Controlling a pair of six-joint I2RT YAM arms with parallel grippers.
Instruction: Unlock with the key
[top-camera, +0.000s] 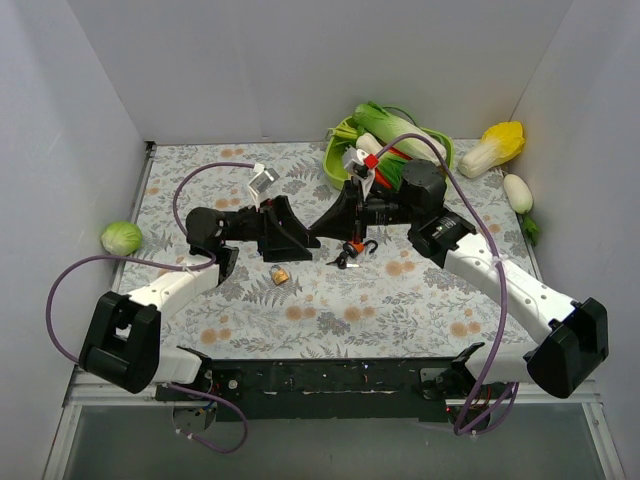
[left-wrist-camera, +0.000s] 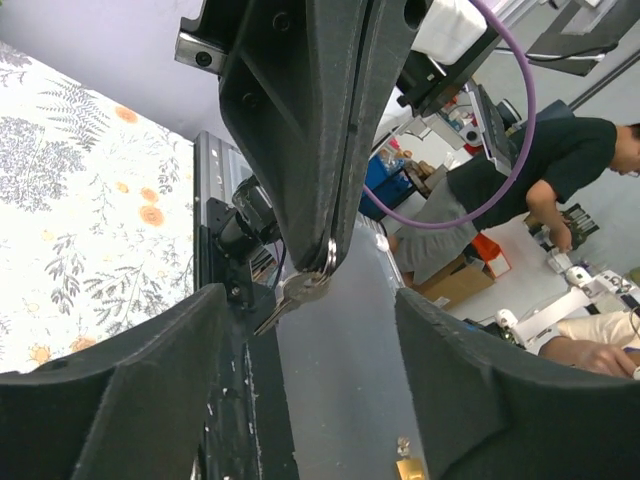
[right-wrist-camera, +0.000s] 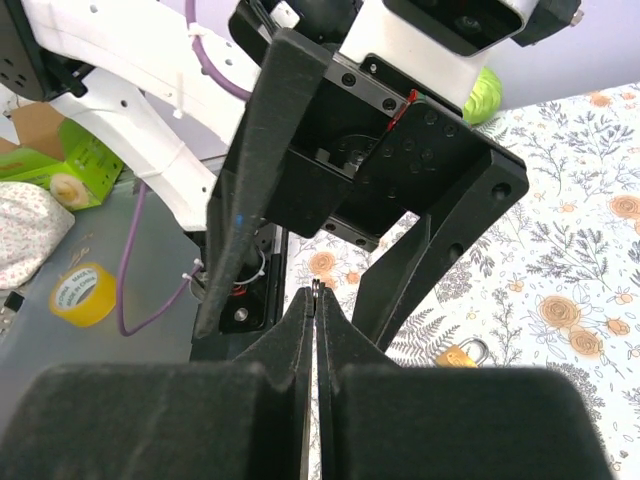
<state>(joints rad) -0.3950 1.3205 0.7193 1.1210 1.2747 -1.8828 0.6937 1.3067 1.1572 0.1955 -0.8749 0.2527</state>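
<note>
My right gripper (right-wrist-camera: 315, 300) is shut on a thin metal key ring (right-wrist-camera: 315, 290) that pokes out above its tips. In the left wrist view a plain silvery key (left-wrist-camera: 297, 293) hangs from that ring below the right gripper's fingers (left-wrist-camera: 310, 130). My left gripper (left-wrist-camera: 310, 400) is open, its jaws on either side of the hanging key without touching it. From above, both grippers (top-camera: 305, 243) (top-camera: 320, 233) meet over the middle of the table. A brass padlock (top-camera: 281, 274) (right-wrist-camera: 462, 355) lies on the cloth below them. The key with the black head lies on the cloth under the right arm.
A small dark cluster with red bits and a hook (top-camera: 352, 253) lies under the right arm. A green bowl of toy vegetables (top-camera: 385, 140) stands at the back. A cabbage (top-camera: 121, 237) sits at the left wall, with more vegetables (top-camera: 497, 147) at the back right.
</note>
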